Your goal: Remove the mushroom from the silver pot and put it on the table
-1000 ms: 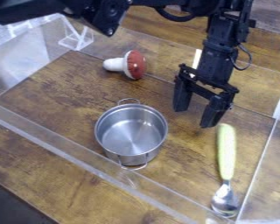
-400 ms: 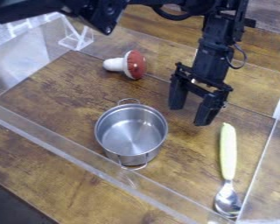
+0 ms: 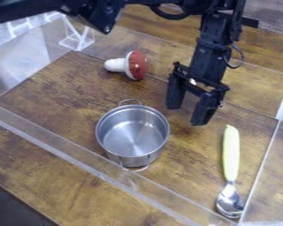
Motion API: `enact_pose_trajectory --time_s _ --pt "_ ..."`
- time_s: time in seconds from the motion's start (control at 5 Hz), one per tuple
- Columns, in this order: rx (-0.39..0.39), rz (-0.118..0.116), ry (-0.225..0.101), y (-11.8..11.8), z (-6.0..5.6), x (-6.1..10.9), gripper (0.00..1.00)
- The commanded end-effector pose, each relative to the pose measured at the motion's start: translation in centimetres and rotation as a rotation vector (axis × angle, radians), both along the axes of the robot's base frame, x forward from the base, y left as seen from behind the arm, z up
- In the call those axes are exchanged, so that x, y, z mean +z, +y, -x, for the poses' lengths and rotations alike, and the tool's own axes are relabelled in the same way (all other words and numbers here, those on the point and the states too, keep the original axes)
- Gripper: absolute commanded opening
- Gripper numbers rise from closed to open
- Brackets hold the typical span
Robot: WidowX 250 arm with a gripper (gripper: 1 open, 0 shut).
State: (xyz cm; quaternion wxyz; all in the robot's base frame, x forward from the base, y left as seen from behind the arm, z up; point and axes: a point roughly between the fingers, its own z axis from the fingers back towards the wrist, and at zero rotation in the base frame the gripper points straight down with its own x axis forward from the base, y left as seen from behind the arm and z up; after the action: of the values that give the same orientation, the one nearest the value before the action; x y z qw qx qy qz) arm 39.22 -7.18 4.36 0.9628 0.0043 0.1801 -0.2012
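Note:
The mushroom [image 3: 128,64], red cap and white stem, lies on its side on the table [image 3: 61,97] behind the silver pot. Nothing is inside the silver pot [image 3: 133,133], which stands near the front acrylic wall. My gripper [image 3: 189,110] hangs to the right of the pot and right of the mushroom, fingers pointing down just above the wood. It is open and nothing sits between its fingers.
A yellow-handled metal spoon [image 3: 229,168] lies at the front right. Clear acrylic walls [image 3: 73,150] edge the tabletop at the front and left. A clear stand [image 3: 74,36] sits at the back left.
My gripper has drifted left and slightly up toward the back, still open. The mushroom and pot have not moved; the spoon has shifted slightly right.

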Motion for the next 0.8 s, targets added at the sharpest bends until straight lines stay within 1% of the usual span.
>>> enact_pose_trajectory --time_s 0.0,0.6 --pt "0.018 0.003 -0.036 1.3 -0.5 1.6 1.00" --pt "0.030 0.012 -0.038 2.6 -0.5 2.4 1.00"
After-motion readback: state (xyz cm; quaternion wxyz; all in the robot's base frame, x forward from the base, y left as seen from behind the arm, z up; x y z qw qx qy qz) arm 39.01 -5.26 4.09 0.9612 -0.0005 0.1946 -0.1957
